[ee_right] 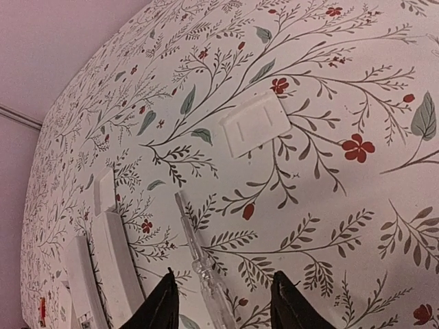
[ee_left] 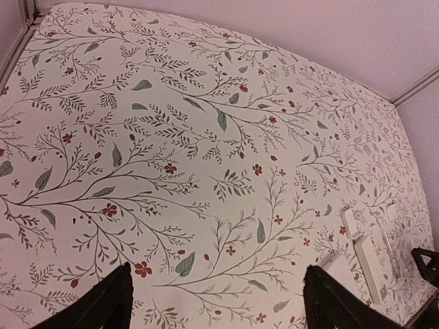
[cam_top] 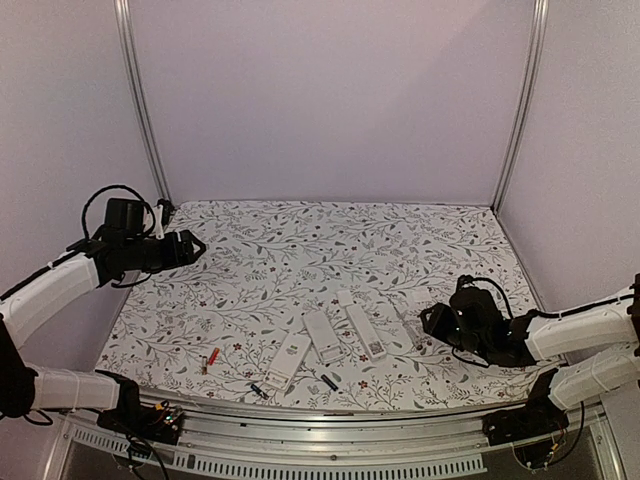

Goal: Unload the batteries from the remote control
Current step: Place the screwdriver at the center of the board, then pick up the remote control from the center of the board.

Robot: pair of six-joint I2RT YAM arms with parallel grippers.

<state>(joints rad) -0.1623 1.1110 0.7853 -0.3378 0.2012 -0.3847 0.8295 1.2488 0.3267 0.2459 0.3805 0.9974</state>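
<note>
Left gripper [ee_left: 218, 271] and right gripper [ee_right: 225, 277], both open and empty.
We see the left one spread wide, raised over the far left of the cloth [cam_top: 300, 240]. The right one is low and only partly open, its fingers [ee_right: 161, 305] either side of the clear tool [ee_right: 199, 260], which lies on the cloth (not gripped, as far as we can tell). A red battery [cam_top: 211, 356] lies left of the remotes [cam_top: 322, 336], and two dark batteries [cam_top: 329, 381] lie just in front of them, near the front edge. A loose cover [ee_right: 255, 123] lies beyond the tool.

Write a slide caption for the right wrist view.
Right pincer open around a slim clear-handled tool lying on the floral tablecloth, a white cover plate beyond, remotes at left.
</note>
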